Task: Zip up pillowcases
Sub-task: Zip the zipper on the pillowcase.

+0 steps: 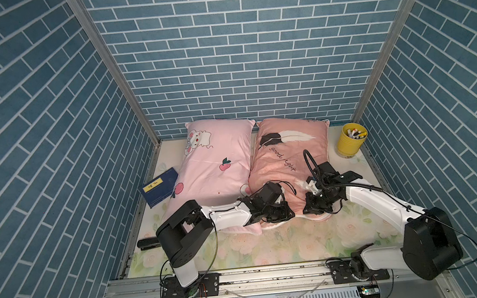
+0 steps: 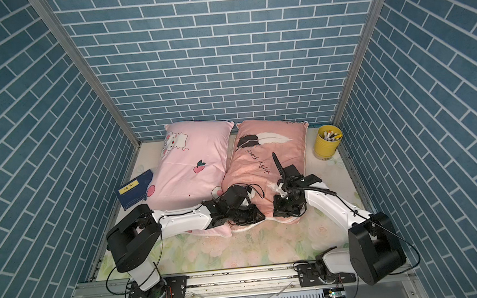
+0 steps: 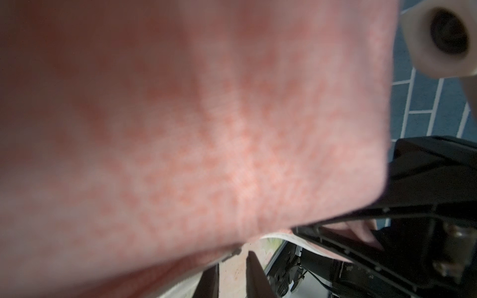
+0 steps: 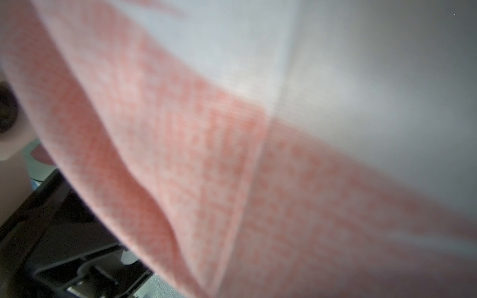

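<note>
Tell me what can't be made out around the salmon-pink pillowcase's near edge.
Zipper of the salmon-pink feather-print fabric pillowcase: both top views, covered by left gripper and right gripper.
Right gripper's hold: right wrist view, blurred fabric fills it.
Round yellow cup's contents: too small, top views.

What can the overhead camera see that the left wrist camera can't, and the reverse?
Only a top view shows the bunny pillowcase, the blue book and the yellow cup. Only the left wrist view shows the left pincer close up, its two dark fingers slightly apart by the fabric's edge. Both show the salmon pillowcase and the blue brick wall.
</note>
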